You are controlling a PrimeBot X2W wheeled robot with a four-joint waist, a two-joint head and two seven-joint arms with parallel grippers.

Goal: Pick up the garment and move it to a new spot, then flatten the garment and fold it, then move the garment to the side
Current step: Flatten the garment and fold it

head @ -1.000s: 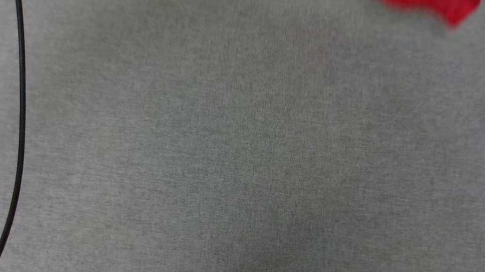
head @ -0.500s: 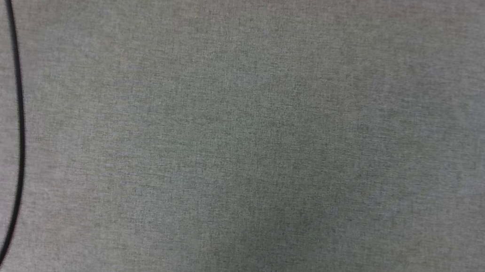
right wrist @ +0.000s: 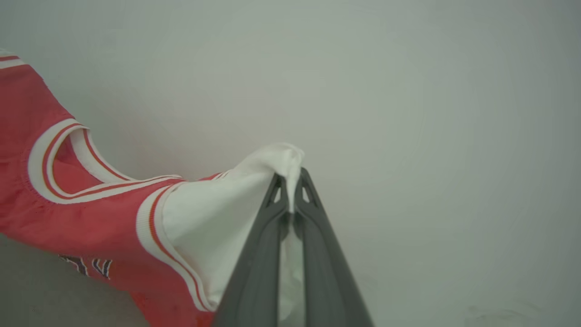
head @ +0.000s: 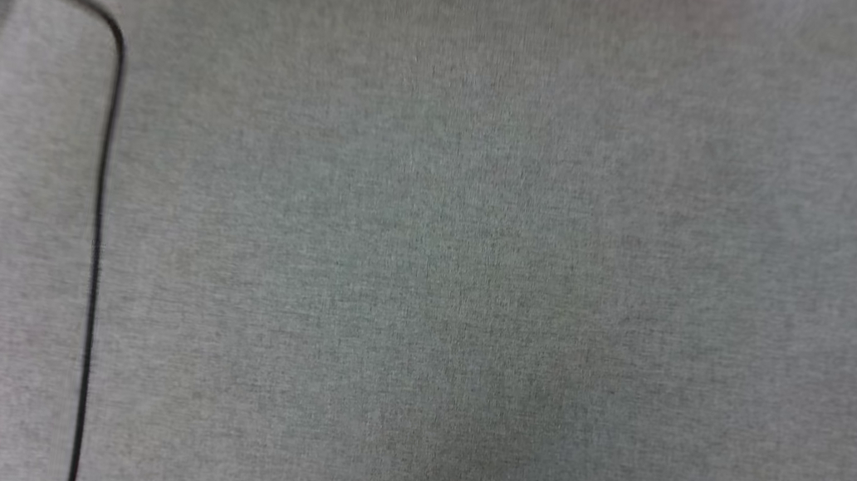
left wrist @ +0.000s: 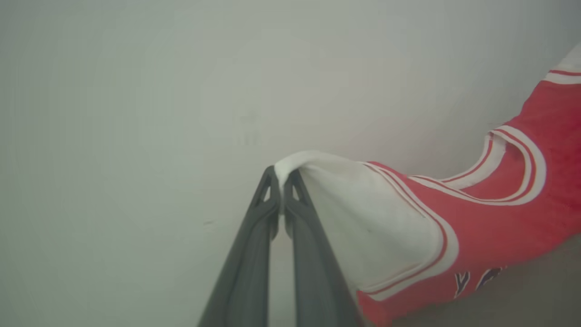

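1 garment [left wrist: 476,227], 2 grippers, 1 black cable [head: 97,227]. The left gripper [left wrist: 282,179] has its fingers pinched together on the tip of 1 white sleeve. The right gripper [right wrist: 290,181] is clamped the same way on the other white sleeve — the red body with its striped collar sags between them. Whether the garment touches anything below cannot be told. In the head view the grey cloth surface [head: 473,280] spreads wide and open, with the cable running down its left side.
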